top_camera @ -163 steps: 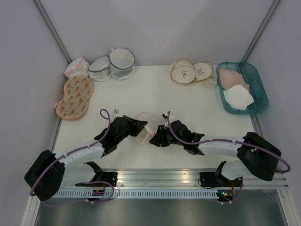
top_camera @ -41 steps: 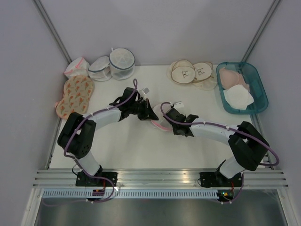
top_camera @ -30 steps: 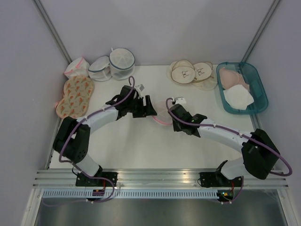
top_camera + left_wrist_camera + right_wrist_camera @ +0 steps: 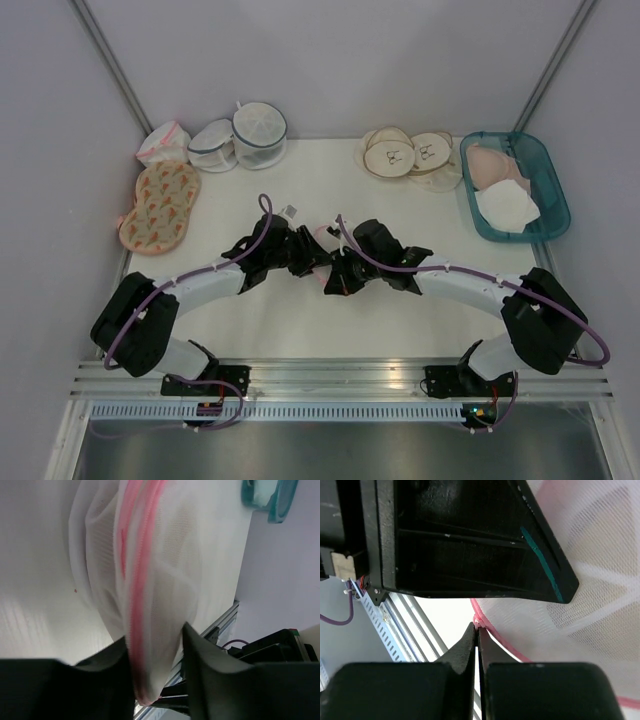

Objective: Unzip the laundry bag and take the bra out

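Compared with a second ago, both arms sit lower in the top view and meet mid-frame. The left fingers [image 4: 205, 670] are closing on the laundry bag [image 4: 150, 570] across its pink zipper rim. The right fingers [image 4: 462, 652] are clenched on that rim. Bare bench [image 4: 300, 325] lies open below them. Marks on the upper-centre round pads [image 4: 390, 155] are too small to read.

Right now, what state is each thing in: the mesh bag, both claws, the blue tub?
laundry bag, held by the right gripper
left gripper, closing around its mesh body
right gripper, shut on its pink rim
teal tub, holds pale garments
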Motion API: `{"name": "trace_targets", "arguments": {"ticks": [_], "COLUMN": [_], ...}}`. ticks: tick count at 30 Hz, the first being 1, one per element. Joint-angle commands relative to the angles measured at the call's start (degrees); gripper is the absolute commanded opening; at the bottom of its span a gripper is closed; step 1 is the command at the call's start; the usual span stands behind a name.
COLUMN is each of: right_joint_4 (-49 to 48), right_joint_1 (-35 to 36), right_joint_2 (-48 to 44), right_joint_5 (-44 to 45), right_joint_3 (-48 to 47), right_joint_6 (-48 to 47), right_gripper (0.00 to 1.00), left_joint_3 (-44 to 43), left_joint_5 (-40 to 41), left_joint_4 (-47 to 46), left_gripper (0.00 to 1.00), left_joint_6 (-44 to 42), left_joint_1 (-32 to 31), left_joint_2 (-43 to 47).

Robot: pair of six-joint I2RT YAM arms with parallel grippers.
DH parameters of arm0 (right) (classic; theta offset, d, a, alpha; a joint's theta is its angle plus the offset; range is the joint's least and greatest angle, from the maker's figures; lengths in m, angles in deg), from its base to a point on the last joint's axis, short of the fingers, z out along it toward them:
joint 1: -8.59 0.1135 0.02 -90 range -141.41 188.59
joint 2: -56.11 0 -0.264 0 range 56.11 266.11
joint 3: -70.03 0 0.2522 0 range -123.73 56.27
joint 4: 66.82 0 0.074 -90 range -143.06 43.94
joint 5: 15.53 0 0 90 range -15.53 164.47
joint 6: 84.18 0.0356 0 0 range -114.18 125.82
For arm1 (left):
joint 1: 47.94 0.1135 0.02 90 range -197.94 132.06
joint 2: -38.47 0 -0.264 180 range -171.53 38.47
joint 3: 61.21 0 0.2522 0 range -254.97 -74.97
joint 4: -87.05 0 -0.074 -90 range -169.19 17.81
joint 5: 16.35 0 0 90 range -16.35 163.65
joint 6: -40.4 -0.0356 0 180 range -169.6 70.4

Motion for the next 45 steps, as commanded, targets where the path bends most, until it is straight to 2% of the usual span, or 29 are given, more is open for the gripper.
{"name": "trace_targets", "arguments": {"ticks": [1,2,5,8,13,16,17,20,23,27,30,31,33,34,35,37,38,39,40,41,43,44,45], "right_joint_4": [-2.1,-1.9,1.2,8.6,17.0,21.3,23.9,27.8,30.3,31.9,31.8,31.4,30.6,30.0,29.8,28.6,28.2,27.8,27.0,24.5,18.1,15.4,12.7], "right_joint_1": [0.4,0.6,0.7,1.6,2.9,2.9,2.8,2.8,2.0,0.1,-0.6,-0.8,-0.8,-0.8,-0.8,-0.8,-0.8,-0.8,-0.8,-0.8,-0.4,-0.3,0.2], "right_joint_2": [-2.4,-2.6,-2.7,-1.9,0.2,1.9,3.3,5.3,6.8,6.8,5.1,4.0,3.3,2.6,2.3,1.8,1.8,1.7,1.4,1.1,0.0,-0.5,-1.0], "right_joint_5": [-1.7,-1.9,-1.7,1.1,12.1,19.9,28.0,41.9,51.9,60.5,63.6,63.3,61.9,61.3,60.3,57.3,56.0,54.5,52.0,46.1,36.6,25.9,20.3], "right_joint_3": [-0.4,-0.3,-0.4,-0.9,-1.0,-1.9,-3.5,-6.1,-8.6,-11.0,-11.6,-11.5,-10.9,-10.6,-10.2,-9.1,-8.7,-8.3,-7.4,-6.8,-4.4,-3.5,-1.7], "right_joint_6": [-0.3,-0.9,-2.1,-4.8,-6.6,-3.8,-2.7,1.5,4.6,8.0,9.1,9.1,8.5,8.5,8.4,7.8,7.7,7.2,6.2,5.5,3.0,2.6,2.3], "right_gripper": [0.0,0.0,0.0,0.0,0.01,0.0,0.0,0.01,0.0,0.0,0.0,0.0,0.01,0.01,0.0,0.0,0.01,0.01,0.0,0.01,0.0,0.01,0.0], "left_joint_3": [-2.8,-2.9,-4.0,-4.9,-7.6,-8.6,-8.9,-11.5,-15.1,-19.7,-22.9,-23.9,-25.3,-25.2,-23.9,-21.8,-20.6,-18.3,-16.9,-15.5,-11.2,-8.9,-7.6], "left_joint_5": [-1.0,-0.6,2.0,2.4,-0.9,-4.0,-5.0,-8.2,-12.9,-18.0,-19.6,-18.7,-14.1,-12.0,-7.1,-1.0,6.2,9.8,12.7,15.6,15.1,12.8,11.1], "left_joint_4": [-4.2,-3.8,-0.8,0.0,1.4,1.7,1.7,4.5,7.4,12.1,14.6,16.4,17.7,18.4,18.4,18.4,19.1,19.8,20.3,20.6,20.3,20.3,19.9], "left_gripper": [0.36,0.24,0.1,0.02,0.02,0.02,0.02,0.02,0.02,0.02,0.02,0.09,0.32,0.54,0.61,0.72,0.73,0.78,0.85,0.86,0.88,0.89,0.89], "left_joint_6": [1.3,1.0,-1.0,-3.1,-8.7,-11.6,-12.6,-17.4,-23.2,-30.7,-34.2,-34.6,-34.0,-33.4,-31.5,-29.3,-26.4,-25.0,-23.8,-21.3,-18.9,-16.4,-15.2], "left_joint_1": [-0.4,-0.4,0.1,1.3,3.4,4.4,4.5,4.8,5.3,6.4,7.9,8.4,9.0,9.0,9.0,9.0,9.0,9.0,9.0,9.0,8.8,8.9,8.8], "left_joint_2": [-0.5,-0.2,0.3,0.3,-2.6,-4.5,-5.1,-7.2,-10.2,-13.5,-16.6,-17.6,-18.6,-18.2,-16.0,-13.0,-10.9,-8.9,-4.2,-1.8,4.3,6.0,7.4]}}
